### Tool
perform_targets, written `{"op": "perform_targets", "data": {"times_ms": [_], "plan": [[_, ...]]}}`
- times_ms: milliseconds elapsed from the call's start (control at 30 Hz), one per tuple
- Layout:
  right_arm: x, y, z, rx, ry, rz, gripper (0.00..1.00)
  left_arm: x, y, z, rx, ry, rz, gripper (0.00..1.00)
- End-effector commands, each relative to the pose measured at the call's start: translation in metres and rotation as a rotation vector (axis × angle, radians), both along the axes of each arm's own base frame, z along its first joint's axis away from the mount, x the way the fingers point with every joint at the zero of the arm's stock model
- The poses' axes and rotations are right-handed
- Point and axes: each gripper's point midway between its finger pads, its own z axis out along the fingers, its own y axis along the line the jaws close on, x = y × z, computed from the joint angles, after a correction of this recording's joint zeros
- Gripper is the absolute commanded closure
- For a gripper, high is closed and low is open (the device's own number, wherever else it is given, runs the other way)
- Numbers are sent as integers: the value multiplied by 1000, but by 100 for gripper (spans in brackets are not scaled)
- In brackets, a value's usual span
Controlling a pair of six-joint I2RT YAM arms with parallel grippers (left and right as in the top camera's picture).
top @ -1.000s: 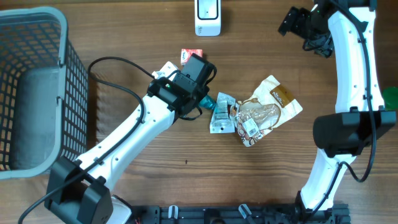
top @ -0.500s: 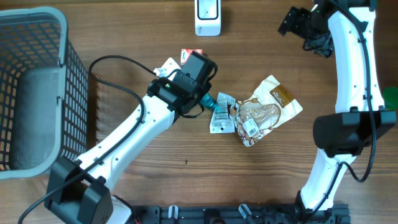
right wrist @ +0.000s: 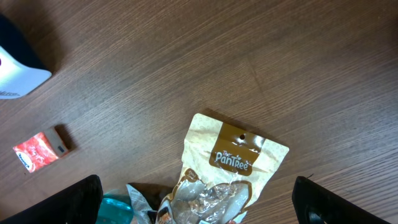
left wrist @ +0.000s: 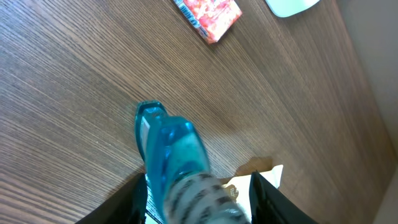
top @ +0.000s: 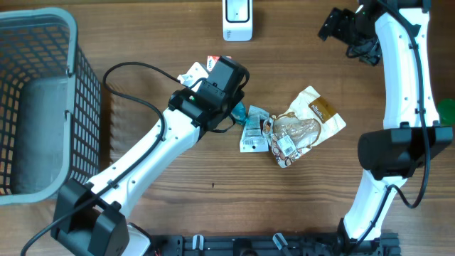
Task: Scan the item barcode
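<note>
From overhead, my landmark is the tan paper PanTree pouch (top: 316, 110), lying flat on the wooden bench (top: 298, 206). A clear crinkled window shows pale snacks (top: 290, 135) at its near end. Just left of that lies a white-and-green flat sachet (top: 252, 134). Left again is the teal foil packet (top: 239, 112), the item to scan, under my left claw (top: 233, 105). My wrist housing hides the claw tips here. Farther left of the pouch are a small red box (top: 212, 62) and a white crumpled wrapper (top: 190, 73). Well left of them stands the grey wire basket (top: 43, 99). The white block-shaped scanner (top: 237, 18) stands beyond the pouch, toward the far edge. My right claw (top: 328, 27) hangs above the bench beyond the pouch.

My left wrist camera shows what the overhead hides: the teal packet (left wrist: 171, 149) stands between my two fingers (left wrist: 140, 199), its sealed end pointing away. The jaws stand apart around it, but I cannot tell whether they press it or hang loose. The red box (left wrist: 208, 15) lies beyond.

My right wrist camera shows my right fingers (right wrist: 68, 199) spread wide at the bottom corners, holding nothing. The pouch (right wrist: 239, 152) lies between them, its brand label readable only in this view. The scanner (right wrist: 15, 68), the red box (right wrist: 40, 149) and a teal sliver of the packet (right wrist: 115, 208) sit on the pouch's left.
</note>
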Motion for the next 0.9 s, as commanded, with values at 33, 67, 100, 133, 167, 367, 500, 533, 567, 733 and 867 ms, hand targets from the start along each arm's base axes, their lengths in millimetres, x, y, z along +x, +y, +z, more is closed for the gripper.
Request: {"op": "perform_targets", "data": {"times_ms": [33, 67, 100, 133, 167, 367, 500, 533, 567, 733, 867], "plan": [[-3, -2, 8, -18, -18, 2, 2, 2, -2, 0, 2, -5, -5, 51], [-3, -2, 8, -18, -18, 2, 2, 2, -2, 0, 2, -5, -5, 51], [-3, -3, 8, -18, -18, 2, 2, 2, -2, 0, 3, -5, -5, 51], [-3, -3, 8, -18, -18, 3, 2, 2, -2, 0, 3, -5, -5, 50], [-3, -2, 8, -18, -18, 2, 2, 2, -2, 0, 3, -5, -5, 50], [-4, -2, 8, -18, -18, 3, 2, 4, 4, 1, 23, -17, 12, 31], [-3, -3, 8, -18, -18, 2, 2, 10, 13, 0, 38, -19, 18, 29], [-3, -3, 8, -18, -19, 2, 2, 11, 15, 0, 35, -16, 22, 28], [-3, -3, 8, -18, -19, 2, 2, 11, 17, 0, 35, -15, 25, 28], [-3, -3, 8, -18, -18, 2, 2, 12, 18, 0, 39, -20, 31, 22], [-3, -2, 8, -18, -19, 2, 2, 22, 26, 5, 73, -58, 13, 0]]}}
